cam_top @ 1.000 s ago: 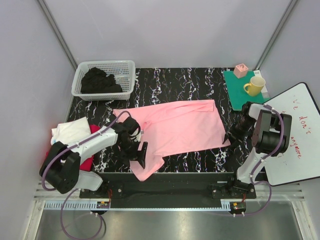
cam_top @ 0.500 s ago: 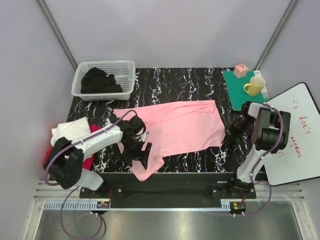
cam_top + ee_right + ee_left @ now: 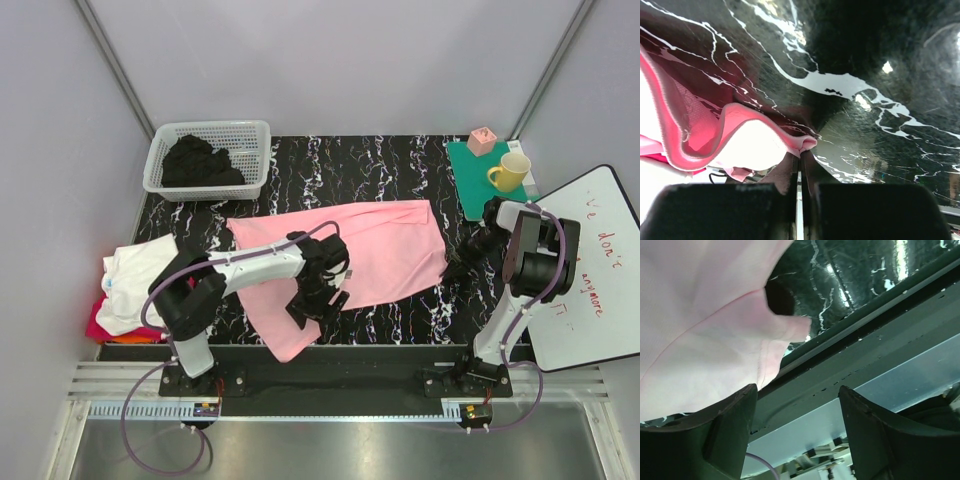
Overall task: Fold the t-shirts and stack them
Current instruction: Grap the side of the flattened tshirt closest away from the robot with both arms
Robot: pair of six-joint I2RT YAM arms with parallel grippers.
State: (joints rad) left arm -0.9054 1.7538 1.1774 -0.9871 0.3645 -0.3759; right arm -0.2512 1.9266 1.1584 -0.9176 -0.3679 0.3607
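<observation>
fold starting: light pink cloth t-shirt (image 3: 385, 250) is lying spread on the black marbled table (image 3: 380, 165), right gripper (image 3: 452, 268) is pinching its right corner with jaws shut, left gripper (image 3: 318, 303) is hovering open and empty over the near edge, likely needing to grip there next.

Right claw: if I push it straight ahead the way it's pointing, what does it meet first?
The pink shirt, whose edge looks pinched in the shut right claw. Directly behind it lies the black table, it seems.
</observation>
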